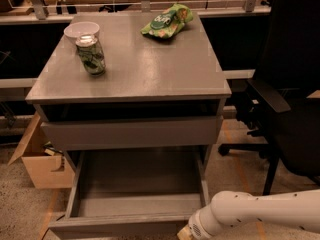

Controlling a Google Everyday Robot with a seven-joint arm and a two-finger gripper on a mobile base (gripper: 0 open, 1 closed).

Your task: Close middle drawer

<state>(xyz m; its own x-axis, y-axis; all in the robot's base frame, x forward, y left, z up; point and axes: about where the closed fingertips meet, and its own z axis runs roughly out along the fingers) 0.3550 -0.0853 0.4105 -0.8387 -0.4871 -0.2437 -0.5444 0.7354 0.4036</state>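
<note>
Middle drawer [137, 189]: pulled well out under the tabletop [150, 69], front facing us, long axis left-right | step: we are pushing it in | claw [184, 234]: bottom edge, just beside the front's right end, grip state we cannot tell | next: keep pressing front squarely, straight inward

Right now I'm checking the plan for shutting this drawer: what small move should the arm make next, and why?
Probably keep pressing the gripper, low at the picture's bottom edge by the front strip, forward against it: the middle drawer stands pulled far out, its tray bare.
</note>
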